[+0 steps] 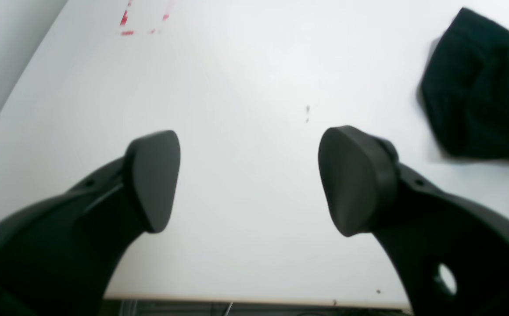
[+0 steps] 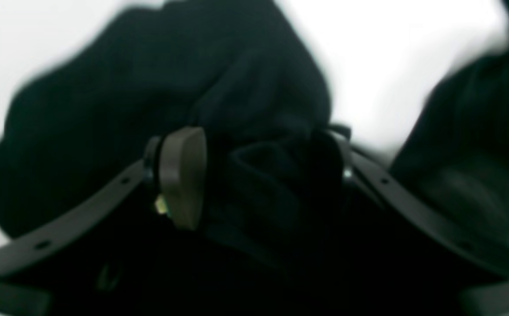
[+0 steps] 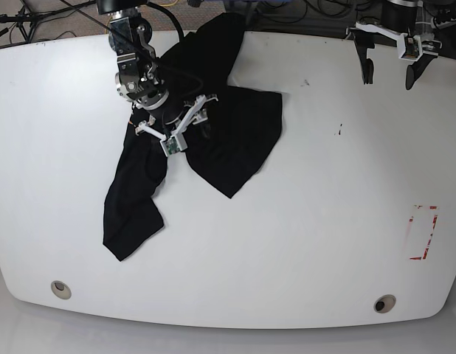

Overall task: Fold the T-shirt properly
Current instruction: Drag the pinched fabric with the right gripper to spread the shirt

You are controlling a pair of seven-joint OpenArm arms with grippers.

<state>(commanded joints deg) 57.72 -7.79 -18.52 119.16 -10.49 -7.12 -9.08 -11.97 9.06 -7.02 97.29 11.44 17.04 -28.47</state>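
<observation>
Prob. robotics lab: white table [image 3: 302,251], cables [image 3: 316,11].

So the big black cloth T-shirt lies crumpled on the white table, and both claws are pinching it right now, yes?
Not quite. Only the right claw has the black cloth T-shirt bunched between its fingers, as the right wrist view shows. The left claw is open over the bare white table, apart from the shirt, as the left wrist view shows. The shirt does lie crumpled.
</observation>
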